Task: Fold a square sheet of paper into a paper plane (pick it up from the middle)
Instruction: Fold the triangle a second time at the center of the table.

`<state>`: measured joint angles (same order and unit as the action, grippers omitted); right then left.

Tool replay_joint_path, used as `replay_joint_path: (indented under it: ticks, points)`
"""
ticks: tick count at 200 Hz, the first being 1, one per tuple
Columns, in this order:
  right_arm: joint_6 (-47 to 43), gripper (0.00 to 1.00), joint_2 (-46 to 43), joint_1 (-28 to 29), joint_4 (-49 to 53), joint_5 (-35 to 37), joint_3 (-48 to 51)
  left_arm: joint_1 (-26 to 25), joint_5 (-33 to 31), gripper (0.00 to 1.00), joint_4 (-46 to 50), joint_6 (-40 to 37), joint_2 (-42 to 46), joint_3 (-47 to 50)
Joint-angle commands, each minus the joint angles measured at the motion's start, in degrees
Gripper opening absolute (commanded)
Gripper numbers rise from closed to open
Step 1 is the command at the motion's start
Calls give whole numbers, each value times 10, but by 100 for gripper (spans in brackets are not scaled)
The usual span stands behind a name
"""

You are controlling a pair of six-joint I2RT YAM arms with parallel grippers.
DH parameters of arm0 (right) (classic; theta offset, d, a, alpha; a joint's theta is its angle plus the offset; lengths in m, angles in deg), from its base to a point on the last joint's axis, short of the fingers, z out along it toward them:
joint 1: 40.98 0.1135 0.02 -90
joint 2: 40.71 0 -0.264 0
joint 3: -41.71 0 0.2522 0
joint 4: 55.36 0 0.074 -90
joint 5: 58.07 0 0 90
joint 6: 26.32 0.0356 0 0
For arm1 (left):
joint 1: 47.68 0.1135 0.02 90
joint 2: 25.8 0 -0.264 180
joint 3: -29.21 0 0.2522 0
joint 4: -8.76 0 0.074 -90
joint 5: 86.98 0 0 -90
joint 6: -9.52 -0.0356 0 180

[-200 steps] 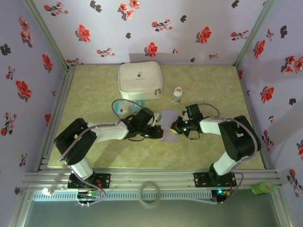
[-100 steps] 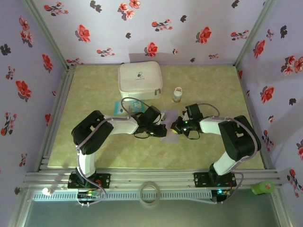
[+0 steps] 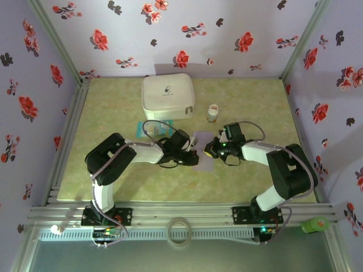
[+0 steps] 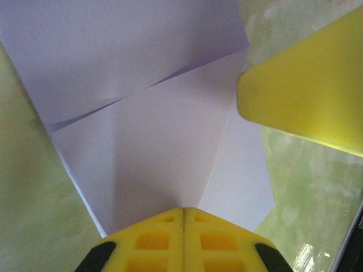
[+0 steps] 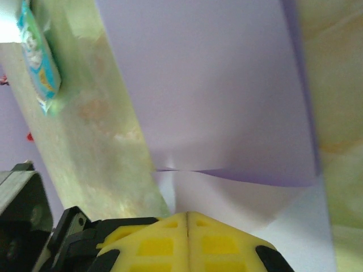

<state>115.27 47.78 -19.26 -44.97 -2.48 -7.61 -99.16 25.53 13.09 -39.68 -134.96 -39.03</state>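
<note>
Lying flat, lavender paper (image 4: 142, 164) shows folded flaps.

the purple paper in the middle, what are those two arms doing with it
Both arms are working on the square sheet of paper, which lies partly folded on the green table. The left gripper and right gripper are both shut, tips down on the sheet from opposite sides, apparently pressing creases. It is not yet a plane.

A lab test booth, shown by aluminium frame rails (image 3: 181, 212) and floral-papered panel walls (image 3: 170, 39).
</note>
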Motion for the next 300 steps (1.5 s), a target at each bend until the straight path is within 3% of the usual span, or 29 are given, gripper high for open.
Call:
replay_joint_path:
  ticks: [1, 42, 95, 198, 260, 300]
  points:
    - [6, 0, 9, 18, -10, -15, 3, -8, -12, 0, 42, 12, -12, 16]
    - [-5, 0, 41, 16, 15, 25, 17, -9, -16, 0, 43, 16, -12, 16]
    - [-31, 0, 59, -52, 31, 31, 6, -10, -16, 0, 42, 20, -12, 20]
    - [-55, 0, 55, -123, 55, 60, -29, -16, -16, 0, 31, 28, -22, 28]
    - [-57, 0, -41, -95, 64, 33, -18, -20, -17, 0, 21, 43, -16, 29]
    - [-50, 0, -13, -50, 45, -13, -15, -27, -21, 0, 15, 55, -11, 27]
